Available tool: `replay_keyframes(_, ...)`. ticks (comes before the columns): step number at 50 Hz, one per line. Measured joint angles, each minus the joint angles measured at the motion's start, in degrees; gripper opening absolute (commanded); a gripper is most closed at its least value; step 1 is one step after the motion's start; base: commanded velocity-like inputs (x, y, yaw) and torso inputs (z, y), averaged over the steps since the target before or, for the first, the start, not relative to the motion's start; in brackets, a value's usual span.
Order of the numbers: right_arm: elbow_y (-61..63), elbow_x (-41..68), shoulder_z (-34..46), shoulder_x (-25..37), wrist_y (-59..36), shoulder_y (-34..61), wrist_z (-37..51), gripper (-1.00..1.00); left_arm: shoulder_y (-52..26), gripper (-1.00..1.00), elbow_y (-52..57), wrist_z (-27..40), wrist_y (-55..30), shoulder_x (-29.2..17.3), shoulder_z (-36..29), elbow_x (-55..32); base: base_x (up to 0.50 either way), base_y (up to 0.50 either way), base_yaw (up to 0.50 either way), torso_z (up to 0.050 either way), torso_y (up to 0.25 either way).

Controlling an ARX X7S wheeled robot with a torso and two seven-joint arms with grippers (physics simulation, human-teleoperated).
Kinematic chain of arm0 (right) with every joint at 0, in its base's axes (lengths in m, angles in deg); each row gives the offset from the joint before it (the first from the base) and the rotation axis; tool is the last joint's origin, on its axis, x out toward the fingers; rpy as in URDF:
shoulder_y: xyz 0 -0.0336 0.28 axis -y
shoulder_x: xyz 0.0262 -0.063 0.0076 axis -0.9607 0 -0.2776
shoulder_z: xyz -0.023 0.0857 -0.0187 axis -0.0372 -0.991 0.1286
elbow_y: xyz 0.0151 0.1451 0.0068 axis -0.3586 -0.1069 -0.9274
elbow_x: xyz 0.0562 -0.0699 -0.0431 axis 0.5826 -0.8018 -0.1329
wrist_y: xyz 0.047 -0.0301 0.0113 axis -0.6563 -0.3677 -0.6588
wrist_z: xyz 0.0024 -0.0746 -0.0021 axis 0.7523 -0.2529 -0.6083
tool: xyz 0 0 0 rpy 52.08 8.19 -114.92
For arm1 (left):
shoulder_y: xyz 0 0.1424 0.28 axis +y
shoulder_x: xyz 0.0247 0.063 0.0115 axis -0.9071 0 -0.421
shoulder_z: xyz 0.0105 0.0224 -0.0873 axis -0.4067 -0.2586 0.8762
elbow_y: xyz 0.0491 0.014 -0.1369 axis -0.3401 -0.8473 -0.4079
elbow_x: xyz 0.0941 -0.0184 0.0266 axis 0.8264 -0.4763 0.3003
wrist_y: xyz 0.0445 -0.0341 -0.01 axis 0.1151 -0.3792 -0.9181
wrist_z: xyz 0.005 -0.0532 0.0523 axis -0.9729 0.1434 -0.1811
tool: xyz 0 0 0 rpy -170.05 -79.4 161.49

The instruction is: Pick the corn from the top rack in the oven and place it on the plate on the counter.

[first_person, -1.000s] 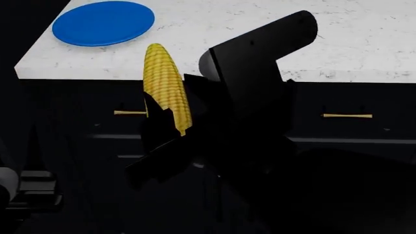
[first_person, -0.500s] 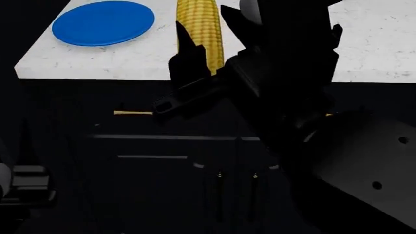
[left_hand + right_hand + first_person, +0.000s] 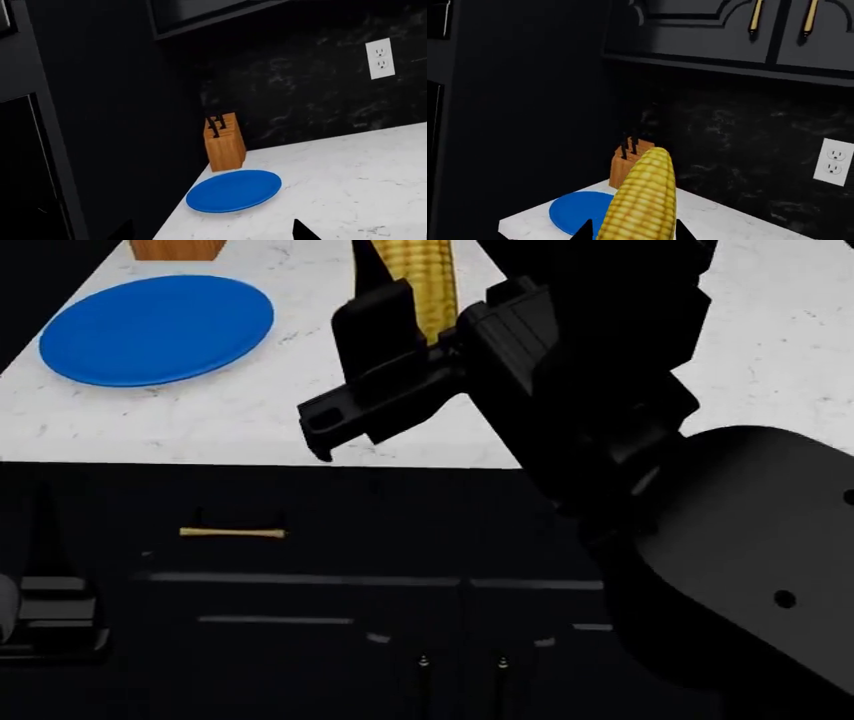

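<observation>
The right gripper (image 3: 400,300) is clamped on the corn (image 3: 414,280), holding the yellow cob above the white marble counter (image 3: 240,420), to the right of the blue plate (image 3: 156,328) and not over it. In the right wrist view the corn (image 3: 642,200) stands nearly upright between the dark fingertips (image 3: 584,231), its tapered tip pointing up, with the plate (image 3: 577,212) lying flat on the counter behind its base. A wooden knife block (image 3: 224,142) stands on the counter just beyond the plate (image 3: 233,190), against the dark speckled backsplash (image 3: 300,90). A white wall outlet (image 3: 380,58) sits on that backsplash, well apart from the plate. Of the left gripper both dark fingertips show, wide apart, so it is open.
</observation>
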Motion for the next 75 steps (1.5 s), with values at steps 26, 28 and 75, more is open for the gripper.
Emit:
replay_keyframes(26, -0.4, -1.8, 1.6, 0.2, 1.2, 0.1, -1.8, -1.00, -1.0, 1.00, 0.3, 4.8, 0.8, -2.4, -0.5, -5.0, 0.50, -0.10, 0.00, 0.000, 0.001)
replay_keyframes(28, -0.4, -1.8, 1.7, 0.2, 1.2, 0.1, -1.7, -1.00, -1.1, 1.00, 0.4, 5.2, 0.9, -2.7, -0.5, -5.5, 0.50, 0.00, 0.00, 0.000, 0.000)
replay_keyframes(75, 0.7, -2.4, 2.7, 0.4, 1.9, 0.9, -1.3, -1.00, -2.1, 1.00, -0.4, 10.6, 4.4, -6.6, -3.0, -10.4, 0.14, 0.03, 0.26, 0.000, 0.000)
